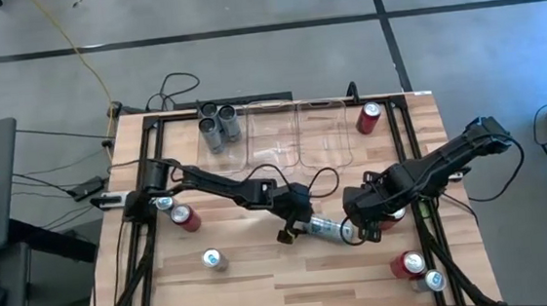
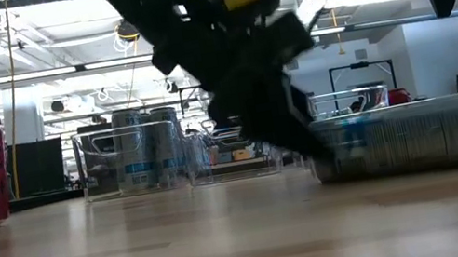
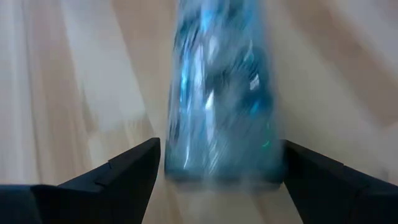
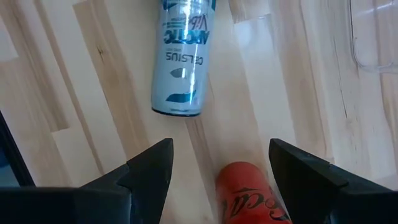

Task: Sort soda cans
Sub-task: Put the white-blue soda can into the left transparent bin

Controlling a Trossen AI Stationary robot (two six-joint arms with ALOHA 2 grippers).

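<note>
Left gripper (image 1: 296, 226), jaws spread, is straddling a lying can (image 1: 327, 231); it should center before closing. Right gripper (image 1: 365, 222), jaws spread, is hovering near.

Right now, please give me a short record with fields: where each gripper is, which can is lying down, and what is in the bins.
left gripper: open, its fingers on either side of the lying can's end
right gripper: open, over a red can
lying can: silver-blue metal can, on its side at table centre
clear plastic bins: grey cans in the leftmost one
</note>
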